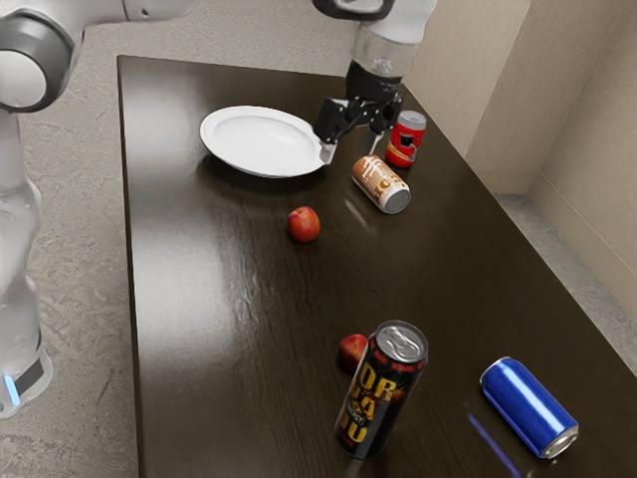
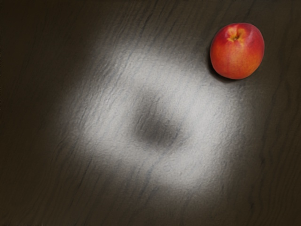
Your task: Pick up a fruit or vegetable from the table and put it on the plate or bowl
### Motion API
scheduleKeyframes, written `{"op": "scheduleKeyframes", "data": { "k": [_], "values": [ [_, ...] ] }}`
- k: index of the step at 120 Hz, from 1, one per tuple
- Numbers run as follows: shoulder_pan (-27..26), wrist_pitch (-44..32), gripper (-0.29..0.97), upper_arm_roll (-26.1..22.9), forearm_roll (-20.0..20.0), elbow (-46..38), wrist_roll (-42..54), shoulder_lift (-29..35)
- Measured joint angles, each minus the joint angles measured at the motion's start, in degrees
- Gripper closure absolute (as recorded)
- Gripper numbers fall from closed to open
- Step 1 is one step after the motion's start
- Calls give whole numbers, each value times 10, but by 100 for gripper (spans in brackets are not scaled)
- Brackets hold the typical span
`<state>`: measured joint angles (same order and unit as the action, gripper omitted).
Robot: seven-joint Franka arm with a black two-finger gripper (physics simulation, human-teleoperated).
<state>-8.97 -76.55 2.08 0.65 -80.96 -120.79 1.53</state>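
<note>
While the arm hangs over the far end of the table, its black gripper (image 1: 350, 135) is noted in the upper middle of the frame, raised above the surface. The jaws stand apart and grip nothing.

Surroundings, nearest first: a red can (image 1: 406, 137) stands upright just to the right of the gripper. A tan can (image 1: 380, 183) lies on its side just below both, its silver end facing the lower right. These two cans crowd the right side of the hand.

Receptacle: a white plate (image 1: 261, 139), round, shallow and glossy, sits just left of the gripper, its near rim close to the left finger. Its white face shows from rim to rim.

Task item: a peach (image 1: 304, 224), red-orange and rounded, rests on the table (image 1: 199, 299) near the frame's centre, below the plate and apart from it. From the wrist camera it shows a stem dimple and smooth skin (image 2: 237, 50).

Further out: a second peach (image 1: 350, 351) sits in the lower middle, partly hidden behind a tall black can (image 1: 383, 388) with orange lettering, which stands tilted. A blue can (image 1: 529, 405) lies on its side at the lower right.

Surface: dark wood, fine grain, polished, carrying a pale patch of glare beneath the hand.
</note>
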Motion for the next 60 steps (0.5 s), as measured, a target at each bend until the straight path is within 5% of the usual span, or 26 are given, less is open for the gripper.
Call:
{"op": "scheduleKeyframes", "data": {
  "k": [26,45,60],
  "values": [
    [-8,12,0,9,1,-2,-30,10],
    [-107,19,0,150,-16,-6,5,-31],
    [-82,-99,0,180,-28,-181,53,27]
  ]
}}
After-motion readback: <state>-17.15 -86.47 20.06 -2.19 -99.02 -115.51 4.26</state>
